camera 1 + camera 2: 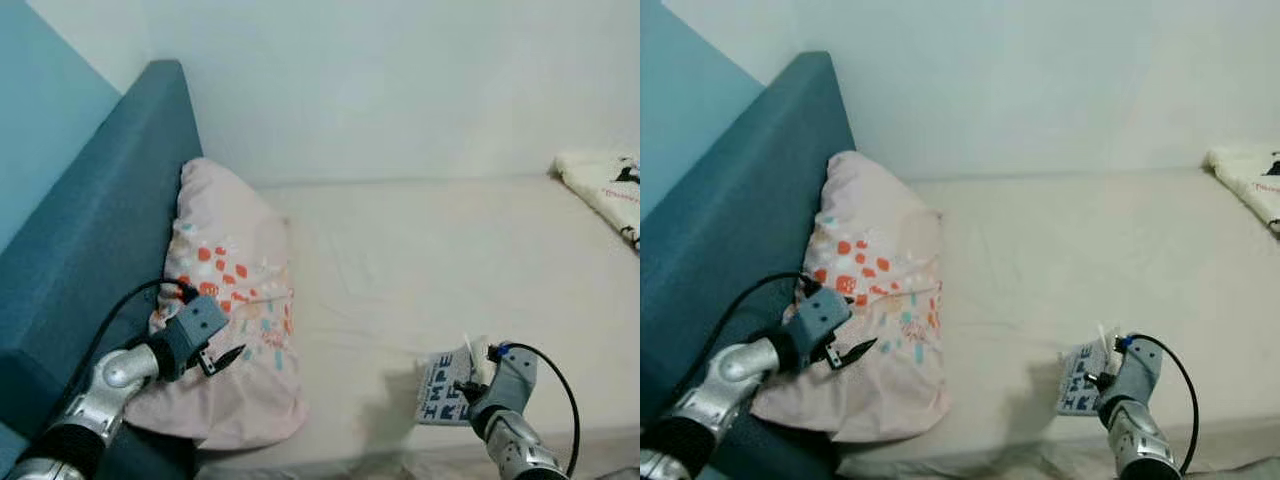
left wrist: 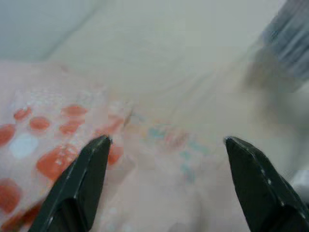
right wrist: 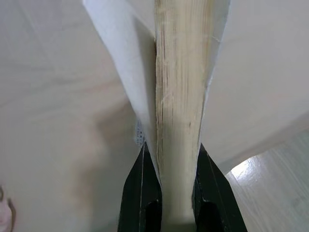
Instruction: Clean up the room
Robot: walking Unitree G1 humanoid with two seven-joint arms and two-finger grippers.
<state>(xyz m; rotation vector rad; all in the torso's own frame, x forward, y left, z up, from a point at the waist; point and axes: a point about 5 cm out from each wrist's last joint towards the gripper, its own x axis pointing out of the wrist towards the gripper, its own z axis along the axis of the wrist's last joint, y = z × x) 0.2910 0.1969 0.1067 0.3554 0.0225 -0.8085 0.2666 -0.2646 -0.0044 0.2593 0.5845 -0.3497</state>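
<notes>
The left arm (image 1: pixel 100 385) is a tube of shiny silver metal with a dark black segment lower down, and it ends in a boxy grey wrist block (image 1: pixel 192 330). A thin black cable (image 1: pixel 115 310) loops from this block. The left gripper (image 2: pixel 164 186) has two long, black, pointed fingers. The right arm (image 1: pixel 515 445) is silver too, with a grey wrist block, a small blue connector (image 1: pixel 505 351) and its own black cable (image 1: pixel 560 395). The right gripper (image 3: pixel 170 200) has glossy black fingers.

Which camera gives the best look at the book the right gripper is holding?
The right wrist view: the book sits clamped between the right gripper fingers, page edges facing the camera. Both eye views show only its white printed cover above the bed.
</notes>
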